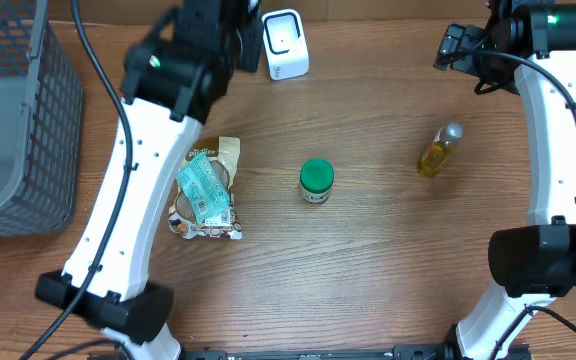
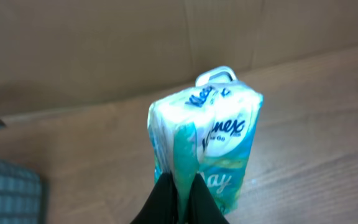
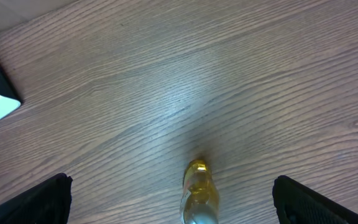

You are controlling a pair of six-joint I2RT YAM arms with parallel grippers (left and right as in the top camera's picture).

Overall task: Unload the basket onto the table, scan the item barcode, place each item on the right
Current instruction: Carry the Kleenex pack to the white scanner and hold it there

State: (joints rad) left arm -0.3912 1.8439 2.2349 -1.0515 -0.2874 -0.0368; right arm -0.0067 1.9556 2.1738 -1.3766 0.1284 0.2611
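1. Overhead: your left arm [image 1: 158, 130] reaches to the far edge of the table, its dark wrist just beside the white scanner [image 1: 286, 45]. What it carries is hidden beneath that wrist, which is blurred. On the wood lie crumpled snack packets [image 1: 206, 192] with print too small to read, a green-lidded jar [image 1: 316, 180] and a yellow bottle [image 1: 440, 150]. A wire basket [image 1: 28, 120] is cut off at the left edge.
2. Left wrist: your left gripper [image 2: 180, 186] is pinched tight on the near end of the tissue pack [image 2: 207, 134] and holds it off the table. The pack's long axis runs straight away from the fingers. Its far end points at the scanner, whose top peeks over it. You can read "Kleenex" in the white oval and again near the far end. Below, only a script "ay" shows; the rest sits behind the black fingers. The basket corner at lower left is a blur.
3. Right wrist: your right gripper [image 3: 171, 180] stands wide, one finger in each bottom corner, holding nothing. The bottle lies between them and is cut off by the lower edge. The scanner is clipped at the left edge.
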